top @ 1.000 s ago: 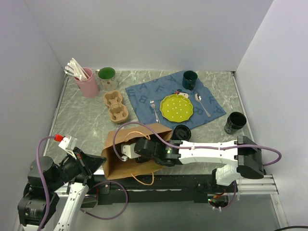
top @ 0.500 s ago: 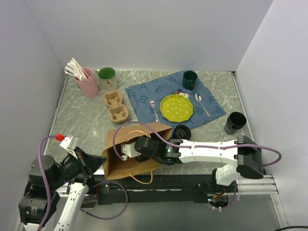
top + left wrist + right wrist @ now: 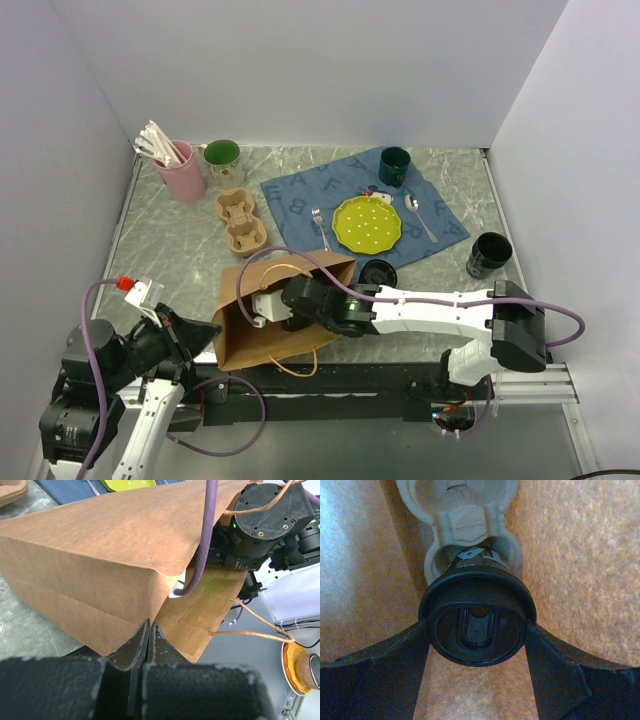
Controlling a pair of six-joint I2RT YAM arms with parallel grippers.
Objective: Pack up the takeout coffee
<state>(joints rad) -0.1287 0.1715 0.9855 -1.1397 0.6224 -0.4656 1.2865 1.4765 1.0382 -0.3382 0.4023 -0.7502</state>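
The paper bag (image 3: 245, 345) is brown, the table (image 3: 170, 250) grey-marbled, the cloth (image 3: 300, 195) blue with letters, the plate (image 3: 367, 222) yellow-green with white dots, the lidded cup (image 3: 477, 625) black.

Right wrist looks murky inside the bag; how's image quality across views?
Right wrist: dim, orange-tinted by the paper bag, coffee cup lid legible, fingers nearly black. Left wrist: bag sharp, left gripper blurred up close. Top external: evenly lit, sharp.

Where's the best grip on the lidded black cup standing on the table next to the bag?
Grip the lidded black cup around its side wall below the lid, fingers straddling the round body. Probably come down from above on its far-right side: the bag crowds its left, and the right arm passes its near side.
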